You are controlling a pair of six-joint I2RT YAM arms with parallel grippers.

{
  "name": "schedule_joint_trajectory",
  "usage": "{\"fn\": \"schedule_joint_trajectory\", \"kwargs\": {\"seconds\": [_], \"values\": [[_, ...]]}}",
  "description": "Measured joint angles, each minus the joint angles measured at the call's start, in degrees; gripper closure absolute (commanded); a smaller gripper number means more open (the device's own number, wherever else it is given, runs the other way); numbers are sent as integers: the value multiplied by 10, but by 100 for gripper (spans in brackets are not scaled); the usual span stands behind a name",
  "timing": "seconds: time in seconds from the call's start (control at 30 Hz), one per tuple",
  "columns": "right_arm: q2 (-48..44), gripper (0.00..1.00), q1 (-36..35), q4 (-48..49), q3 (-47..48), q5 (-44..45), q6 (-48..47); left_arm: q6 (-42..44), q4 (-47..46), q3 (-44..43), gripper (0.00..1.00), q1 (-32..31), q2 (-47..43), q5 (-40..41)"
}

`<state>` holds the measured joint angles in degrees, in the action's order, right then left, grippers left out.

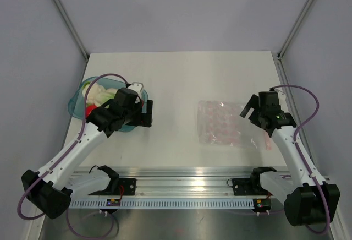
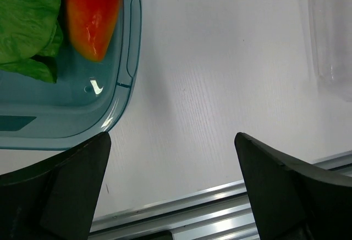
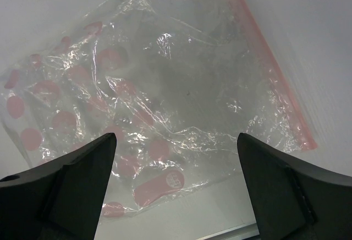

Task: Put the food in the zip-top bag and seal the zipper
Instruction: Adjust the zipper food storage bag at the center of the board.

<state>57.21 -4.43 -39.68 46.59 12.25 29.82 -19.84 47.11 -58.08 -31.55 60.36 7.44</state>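
Note:
The food lies in a teal bowl (image 1: 74, 105) at the left: cream pieces (image 1: 100, 92), a green leafy piece (image 2: 25, 25) and a red-orange piece (image 2: 92, 17). My left gripper (image 1: 148, 113) is open and empty, hanging just right of the bowl's rim (image 2: 129, 58) over bare table (image 2: 173, 185). The zip-top bag (image 1: 223, 123) lies flat and crinkled right of centre, with nothing inside it. Its pink zipper (image 3: 269, 69) runs along the right edge. My right gripper (image 1: 248, 112) is open and empty above the bag's near right part (image 3: 176, 190).
An aluminium rail (image 1: 187, 176) runs along the table's near edge by the arm bases. Grey walls close in the left, right and back. The bag's left edge (image 2: 330, 42) shows at the far right of the left wrist view.

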Motion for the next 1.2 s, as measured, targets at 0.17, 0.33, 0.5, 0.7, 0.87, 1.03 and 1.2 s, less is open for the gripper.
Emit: {"fn": "schedule_joint_trajectory", "kwargs": {"seconds": [0.17, 0.33, 0.5, 0.7, 0.87, 1.03, 1.2], "values": [[4, 1, 0, 0, -1, -15, 9, -2, 7, 0, 1, -5, -7, 2], [17, 1, 0, 0, -1, -32, 17, -2, 16, 0, 1, -8, -11, 3], [20, 0, 0, -11, -1, -35, 31, -2, 30, 1, 1, -16, -10, 3], [3, 1, -10, -39, -25, -51, 74, -7, 30, 21, 1, -24, -18, 2], [-17, 1, -69, -53, -73, -75, 136, -11, 29, 29, 1, -27, -21, 0], [-21, 1, -155, -40, -123, -108, 222, -11, 28, 31, 1, -28, -22, 0], [-21, 0, -179, 12, -166, -136, 295, -11, 28, 31, 1, -28, -22, 0]]}}
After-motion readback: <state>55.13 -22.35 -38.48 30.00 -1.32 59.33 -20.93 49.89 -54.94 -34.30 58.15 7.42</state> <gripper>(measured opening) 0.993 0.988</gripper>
